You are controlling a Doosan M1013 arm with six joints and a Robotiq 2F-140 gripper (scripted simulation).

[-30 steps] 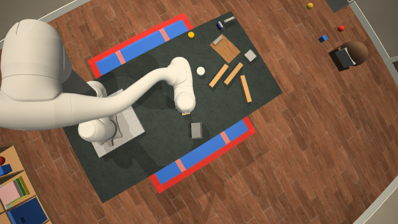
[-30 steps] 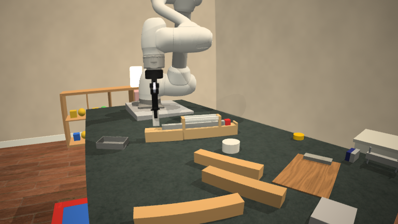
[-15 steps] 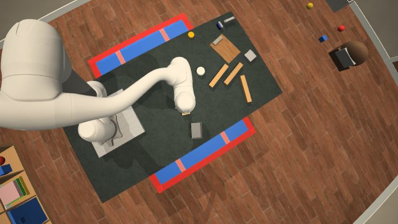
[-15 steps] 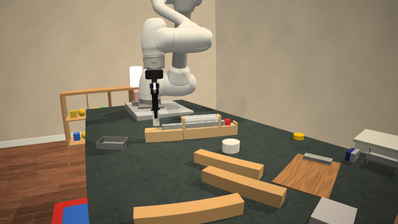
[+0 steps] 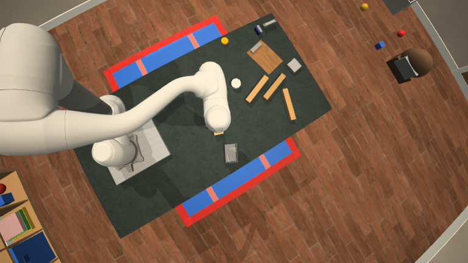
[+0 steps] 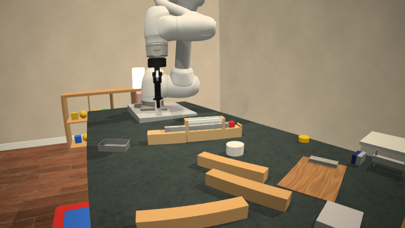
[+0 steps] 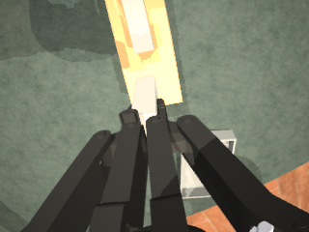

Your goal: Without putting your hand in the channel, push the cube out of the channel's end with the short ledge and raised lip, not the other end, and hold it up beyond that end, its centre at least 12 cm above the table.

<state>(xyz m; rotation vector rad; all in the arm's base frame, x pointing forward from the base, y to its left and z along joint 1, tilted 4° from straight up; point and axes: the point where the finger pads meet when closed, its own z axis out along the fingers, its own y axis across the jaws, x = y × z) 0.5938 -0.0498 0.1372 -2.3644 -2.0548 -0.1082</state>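
pincer: shut tight, nothing held, hanging above the channel's left end | channel: on desk | cube: red, inside channel at its right end | tray: left of channel

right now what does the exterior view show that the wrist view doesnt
Only the exterior view shows the red cube at the channel's far end, the whole arm, the white puck and three loose wooden beams. Only the wrist view shows the shut fingers from above, aimed along the channel's inside, where a pale bar lies. Both show the wooden channel, the gripper holding nothing, and the grey tray.
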